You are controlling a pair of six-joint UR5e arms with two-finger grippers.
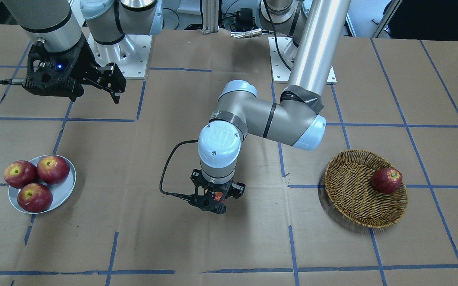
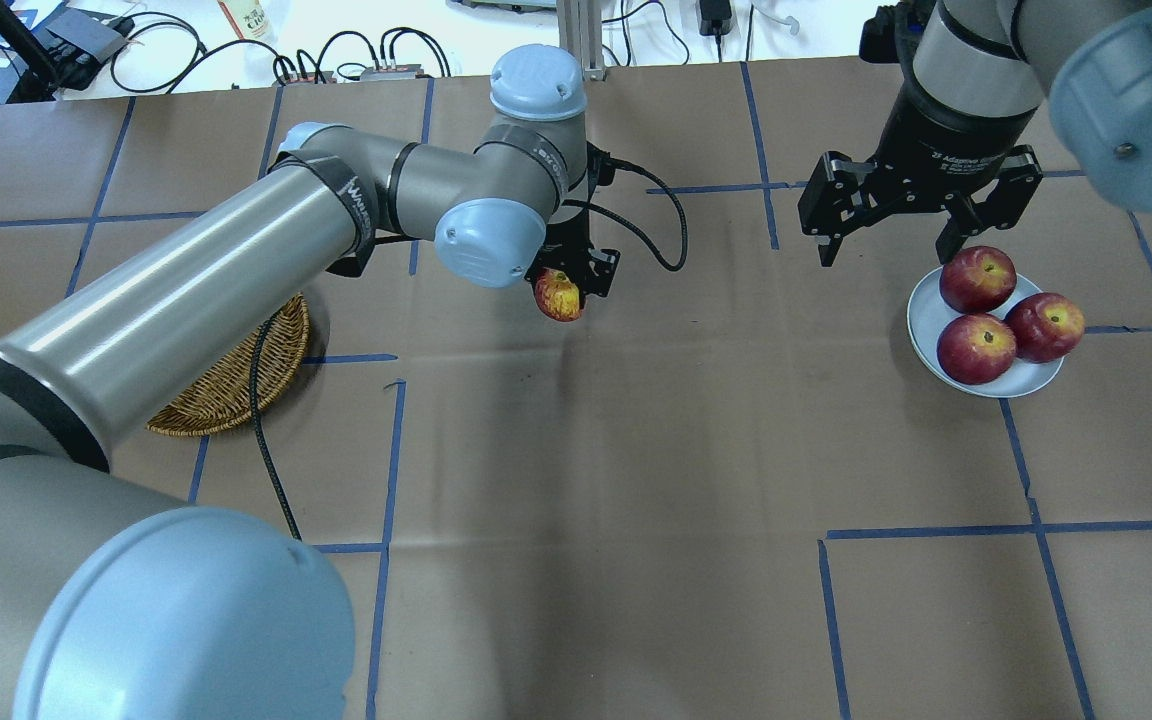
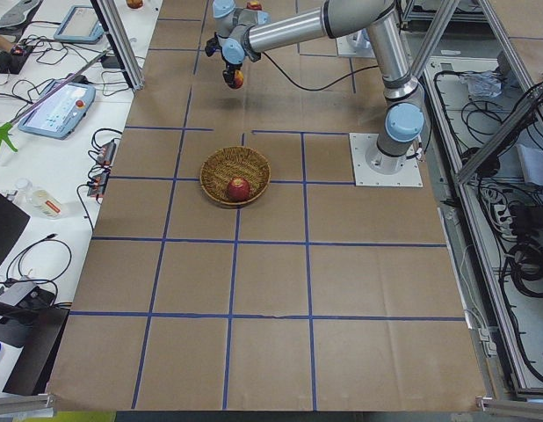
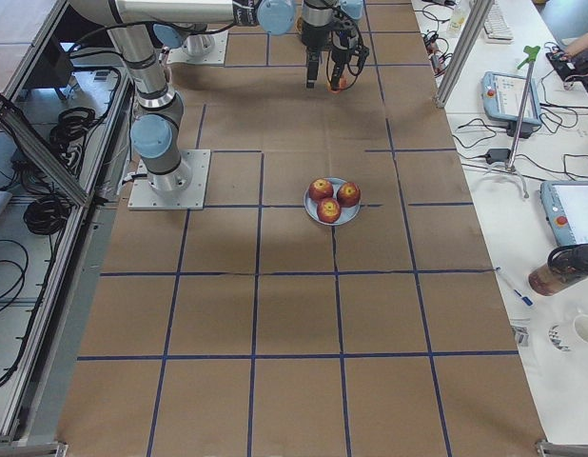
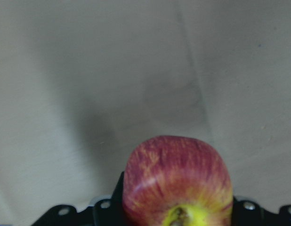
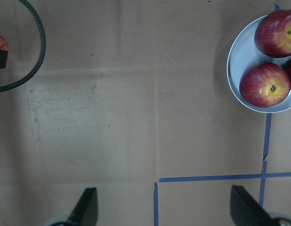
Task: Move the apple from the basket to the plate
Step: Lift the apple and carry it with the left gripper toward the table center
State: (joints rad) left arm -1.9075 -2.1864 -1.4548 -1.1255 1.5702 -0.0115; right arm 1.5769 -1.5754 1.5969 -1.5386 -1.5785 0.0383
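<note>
Aloft, streaky apple (image 2: 558, 296) clamped in left gripper (image 2: 566, 290), between basket (image 1: 348, 190) and plate (image 1: 64, 191); right gripper (image 2: 885, 255) spread wide, empty.

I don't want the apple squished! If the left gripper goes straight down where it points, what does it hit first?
Just the bare table. The left gripper points down with the apple sticking out below, so the apple would likely touch first. Nothing else shows underneath.
</note>
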